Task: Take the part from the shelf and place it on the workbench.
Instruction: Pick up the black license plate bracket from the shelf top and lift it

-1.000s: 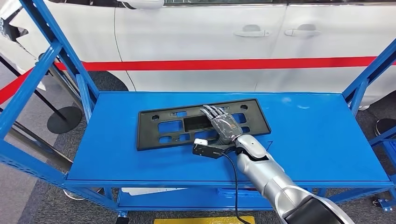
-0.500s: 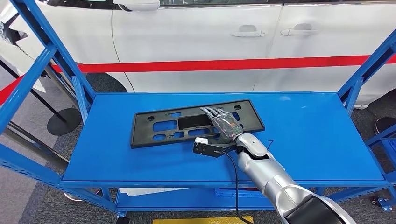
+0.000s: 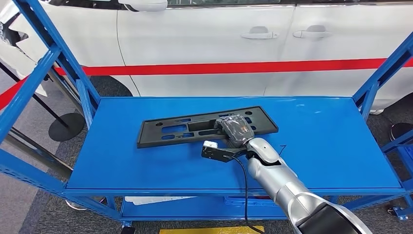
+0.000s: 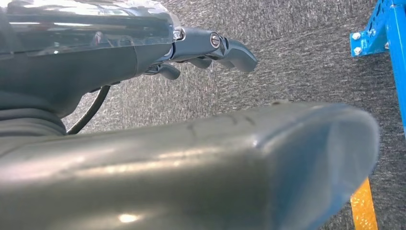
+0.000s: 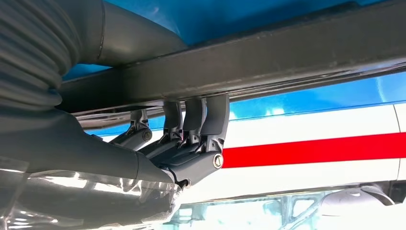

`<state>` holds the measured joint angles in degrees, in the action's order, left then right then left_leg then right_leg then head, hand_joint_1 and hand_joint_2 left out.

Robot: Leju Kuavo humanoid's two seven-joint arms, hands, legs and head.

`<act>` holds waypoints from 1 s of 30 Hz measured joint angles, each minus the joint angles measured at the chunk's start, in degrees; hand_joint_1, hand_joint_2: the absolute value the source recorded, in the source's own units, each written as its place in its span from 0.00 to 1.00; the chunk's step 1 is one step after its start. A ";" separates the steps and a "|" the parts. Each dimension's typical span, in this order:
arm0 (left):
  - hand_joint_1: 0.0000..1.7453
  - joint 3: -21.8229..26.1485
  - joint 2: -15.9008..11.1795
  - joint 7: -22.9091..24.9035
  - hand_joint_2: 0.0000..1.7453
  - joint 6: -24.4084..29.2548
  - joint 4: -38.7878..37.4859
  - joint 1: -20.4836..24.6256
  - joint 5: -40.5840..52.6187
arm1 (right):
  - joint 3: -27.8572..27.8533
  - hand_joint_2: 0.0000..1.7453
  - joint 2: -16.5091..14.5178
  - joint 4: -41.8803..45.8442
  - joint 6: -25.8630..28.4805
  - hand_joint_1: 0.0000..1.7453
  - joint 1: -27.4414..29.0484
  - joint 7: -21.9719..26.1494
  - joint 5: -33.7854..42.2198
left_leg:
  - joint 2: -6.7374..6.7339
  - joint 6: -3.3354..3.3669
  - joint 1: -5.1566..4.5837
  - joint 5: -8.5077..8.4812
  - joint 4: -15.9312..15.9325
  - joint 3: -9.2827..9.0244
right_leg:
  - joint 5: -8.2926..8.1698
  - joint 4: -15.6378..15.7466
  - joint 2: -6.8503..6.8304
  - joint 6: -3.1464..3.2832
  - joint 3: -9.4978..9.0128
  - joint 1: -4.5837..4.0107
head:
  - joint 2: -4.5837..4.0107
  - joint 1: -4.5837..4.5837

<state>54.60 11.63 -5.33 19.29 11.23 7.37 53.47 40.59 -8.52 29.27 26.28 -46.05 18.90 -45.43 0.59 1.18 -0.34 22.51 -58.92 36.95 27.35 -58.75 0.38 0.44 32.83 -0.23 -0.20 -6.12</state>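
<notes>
Black plastic, the part is sitting on the blue shelf, near edge tipping up. The right hand is gripping that edge, fingers curling over it. The left hand is hanging above carpet, fingers curling in, holding nothing.

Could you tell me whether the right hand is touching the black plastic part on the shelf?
Touching. In the right wrist view the right hand's fingers curl up against the black plastic part, with the thumb on its other side.
</notes>
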 joint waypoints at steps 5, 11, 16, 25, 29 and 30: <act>0.00 0.56 0.01 -1.21 0.00 -0.33 0.00 -0.01 -0.33 | 0.29 1.00 0.26 0.15 1.29 1.00 0.00 -0.26 -0.20 | 0.01 0.01 -0.01 0.00 0.00 -0.03 | -0.01 0.01 -0.01 -0.01 0.01 0.02 | 0.01 0.00; 0.00 0.91 0.07 -3.83 1.00 -1.20 0.00 0.14 -0.72 | 0.83 1.00 0.78 0.21 5.35 1.00 0.51 -1.22 -2.58 | 0.02 0.02 -0.05 -0.02 -0.03 0.01 | -0.04 0.00 -0.01 -0.05 0.00 0.05 | 0.01 0.00; 0.00 0.95 0.21 -4.46 1.00 -1.41 0.01 0.72 -0.79 | 1.18 1.00 1.64 1.17 10.65 1.00 1.32 -1.97 -4.86 | 0.01 0.02 -0.06 -0.01 -0.04 0.05 | -0.06 0.00 0.00 -0.06 0.06 0.06 | 0.01 0.00; 0.00 0.96 0.31 -4.13 1.00 -1.26 0.00 1.25 -0.67 | -4.45 1.00 3.42 9.39 13.02 1.00 1.94 -1.82 -14.77 | 0.02 0.00 -0.06 0.01 -0.04 0.13 | -0.03 0.00 0.00 -0.07 0.14 0.05 | 0.02 0.00; 0.00 1.02 0.42 -5.37 1.00 -1.54 0.00 1.35 -1.13 | -8.51 1.00 3.87 12.86 13.09 1.00 1.74 -1.80 -16.26 | 0.02 0.00 -0.06 0.01 -0.04 0.13 | -0.03 0.00 -0.01 -0.07 0.14 0.05 | 0.01 0.00; 0.00 1.04 0.45 -5.74 1.00 -1.66 0.00 1.38 -1.21 | -9.33 1.00 4.01 13.48 13.10 1.00 1.55 -1.73 -16.29 | 0.02 0.00 -0.06 0.01 -0.04 0.13 | -0.03 0.00 0.00 -0.07 0.14 0.06 | 0.00 0.00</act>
<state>55.65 12.08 -11.07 17.63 11.23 8.75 52.26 31.25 -4.52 42.74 39.38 -44.50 17.17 -61.72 0.61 1.18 -0.40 22.52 -58.96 37.08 27.32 -58.75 0.37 0.37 32.96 -0.18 -0.20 -6.12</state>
